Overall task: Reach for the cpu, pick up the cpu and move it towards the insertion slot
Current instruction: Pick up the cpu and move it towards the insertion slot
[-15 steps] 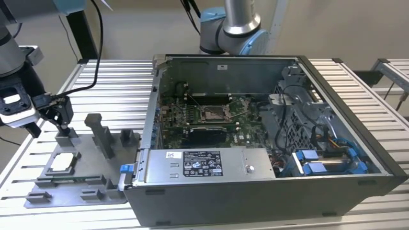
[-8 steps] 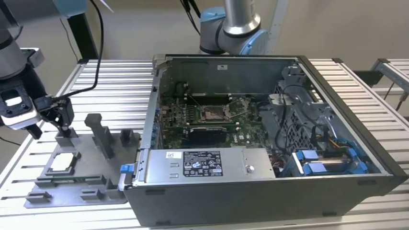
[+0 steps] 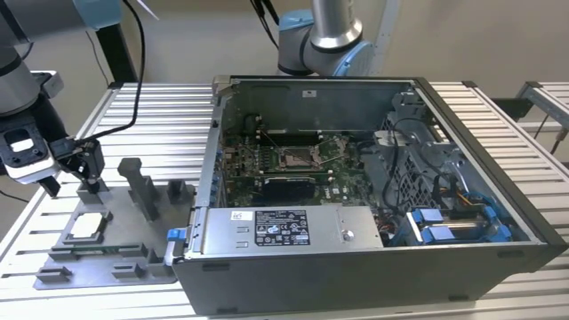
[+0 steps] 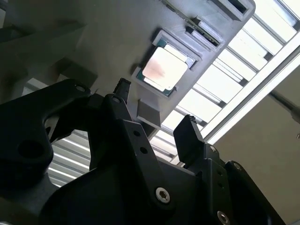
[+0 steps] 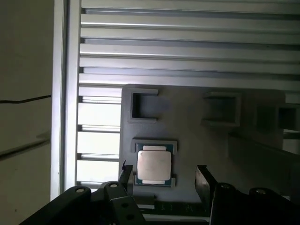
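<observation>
the gripper [image 3: 69, 181] hangs above the cpu [image 5: 153, 166] with its fingers apart and empty, so the cpu lies unpicked in the grey tray [image 3: 93, 265], well apart from the insertion slot [image 3: 296, 159].

This was a robotics lab or test bench. In the exterior view, a slatted aluminium-profile table [image 3: 498, 123] spanned the frame. An opened computer case [image 3: 356, 280] with its motherboard exposed stood at centre, and a grey plastic fixture tray [image 3: 93, 265] lay at lower left. An industrial robot arm [image 3: 324, 33] rose at top centre, and a black cable [image 3: 140, 60] hung at upper left.
</observation>
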You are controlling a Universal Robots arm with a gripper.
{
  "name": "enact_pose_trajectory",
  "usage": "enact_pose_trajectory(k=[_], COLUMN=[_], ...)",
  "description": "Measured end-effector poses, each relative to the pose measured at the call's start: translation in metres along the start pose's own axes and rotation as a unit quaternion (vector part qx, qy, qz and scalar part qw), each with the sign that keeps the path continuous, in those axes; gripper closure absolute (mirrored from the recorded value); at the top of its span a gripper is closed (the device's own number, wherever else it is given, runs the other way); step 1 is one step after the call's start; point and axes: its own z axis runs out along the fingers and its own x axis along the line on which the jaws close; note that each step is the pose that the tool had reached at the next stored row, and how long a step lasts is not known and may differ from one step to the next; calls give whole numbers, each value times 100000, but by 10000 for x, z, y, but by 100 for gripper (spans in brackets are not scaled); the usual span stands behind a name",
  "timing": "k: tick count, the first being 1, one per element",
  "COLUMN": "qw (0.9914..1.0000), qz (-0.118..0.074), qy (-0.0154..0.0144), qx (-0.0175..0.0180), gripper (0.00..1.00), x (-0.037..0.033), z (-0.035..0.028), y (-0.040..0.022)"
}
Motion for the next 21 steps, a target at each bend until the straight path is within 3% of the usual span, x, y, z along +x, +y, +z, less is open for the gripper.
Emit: enact_pose_trajectory(k=[7, 21], qw=[100000, 100000], qz=[1, 9], qy=[-4, 151], qx=[-2, -2], gripper=[0, 0], x=[10, 10], z=[47, 52], y=[-2, -1])
